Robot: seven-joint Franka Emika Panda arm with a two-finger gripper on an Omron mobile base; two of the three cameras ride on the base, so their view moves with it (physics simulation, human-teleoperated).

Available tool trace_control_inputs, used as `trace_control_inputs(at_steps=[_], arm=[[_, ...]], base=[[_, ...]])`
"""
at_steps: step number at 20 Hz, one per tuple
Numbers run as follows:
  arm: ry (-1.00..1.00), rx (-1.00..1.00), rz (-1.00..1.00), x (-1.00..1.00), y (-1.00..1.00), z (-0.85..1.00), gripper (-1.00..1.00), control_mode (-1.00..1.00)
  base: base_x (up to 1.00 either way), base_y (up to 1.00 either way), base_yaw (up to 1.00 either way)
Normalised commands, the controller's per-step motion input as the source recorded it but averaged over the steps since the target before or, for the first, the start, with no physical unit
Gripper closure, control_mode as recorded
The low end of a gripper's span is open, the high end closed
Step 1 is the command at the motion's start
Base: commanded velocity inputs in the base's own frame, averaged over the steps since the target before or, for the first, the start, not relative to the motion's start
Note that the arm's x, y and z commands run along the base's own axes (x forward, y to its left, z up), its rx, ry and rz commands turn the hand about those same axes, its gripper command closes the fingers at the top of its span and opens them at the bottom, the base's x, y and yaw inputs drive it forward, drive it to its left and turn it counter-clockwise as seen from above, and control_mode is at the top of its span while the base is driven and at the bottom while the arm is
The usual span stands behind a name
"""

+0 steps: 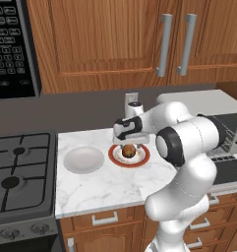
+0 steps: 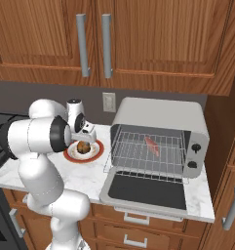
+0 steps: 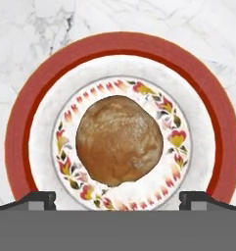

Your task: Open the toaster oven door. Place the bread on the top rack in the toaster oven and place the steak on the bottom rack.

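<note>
Pincer [image 3: 117, 198] poised straight above the bread [image 3: 119, 140], fingers spread wide apart, nothing between them; tips seen at lower left and lower right of the hand view, flanking the roll without touching. Bread resting at centre of a red-rimmed plate [image 3: 21, 132] with a flowered inner ring, on the marble table [image 1: 105, 182]. In the left base view, pincer [image 1: 128, 142] just over the bread [image 1: 128, 149], mid-frame; plain white dish [image 1: 83, 160] to the left of the plate, stove [image 1: 16, 172] at far left, black microwave [image 1: 12, 44] at upper left.

In the right base view, toaster oven [image 2: 160, 117] right of centre, its door [image 2: 146, 191] dropped flat and open. Steak [image 2: 151, 145] already lying inside on a wire rack [image 2: 138, 151]; which rack hard to tell from this angle.

Step in hand, by judgement: fetching the bread, door opened and steak apparently placed. Next move likely calling for a straight descent until the fingers bracket the roll's widest part, then closing gently, lifting clear of the plate, and carrying toward the top rack
</note>
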Motion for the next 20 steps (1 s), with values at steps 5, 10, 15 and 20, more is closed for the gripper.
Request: trace_control_inputs(at_steps=[5,10,15,20], arm=[[0.0,0.0,0.0,0.24,0.0,-0.09,-1.0,-1.0],[0.0,0.0,0.0,0.12,0.0,-0.27,-1.0,-1.0],[0.0,0.0,0.0,0.0,0.0,-0.17,-1.0,-1.0],[0.0,0.0,0.0,0.0,0.0,-0.1,-1.0,-1.0]], base=[[0.0,0.0,0.0],[0.0,0.0,0.0],[0.0,0.0,0.0],[0.0,0.0,0.0]])
